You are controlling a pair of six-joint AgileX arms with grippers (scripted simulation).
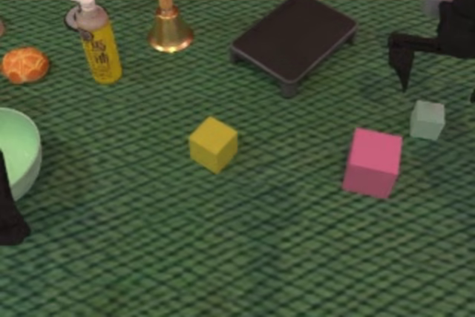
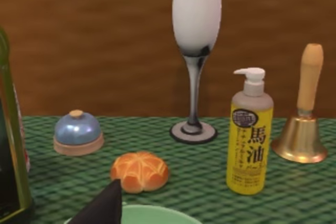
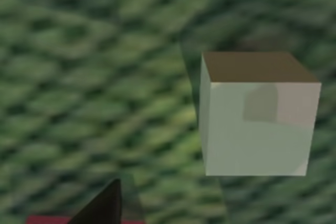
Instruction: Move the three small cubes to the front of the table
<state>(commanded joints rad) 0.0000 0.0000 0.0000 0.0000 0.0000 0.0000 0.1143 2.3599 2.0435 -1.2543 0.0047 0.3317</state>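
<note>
Three cubes rest on the green cloth table (image 1: 245, 257). The yellow cube (image 1: 213, 144) sits near the middle. At the right are the pink cube (image 1: 372, 162) and, just behind it to the right, the small pale grey-green cube (image 1: 427, 119). My right gripper (image 1: 438, 83) hangs open just behind and above the pale cube, holding nothing. The right wrist view shows the pale cube (image 3: 257, 119) close below, one dark fingertip (image 3: 105, 208) and a sliver of the pink cube (image 3: 47, 219). My left gripper (image 1: 9, 217) is parked at the left edge, open and empty.
A dark tray (image 1: 293, 38) stands at the back, right of centre. A brass bell (image 1: 169, 31), yellow pump bottle (image 1: 98, 46), wine glass (image 2: 195, 51), bread roll (image 1: 24, 64) and blue desk bell (image 2: 77, 132) crowd the back left. A pale green bowl (image 1: 15, 150) sits beside my left gripper.
</note>
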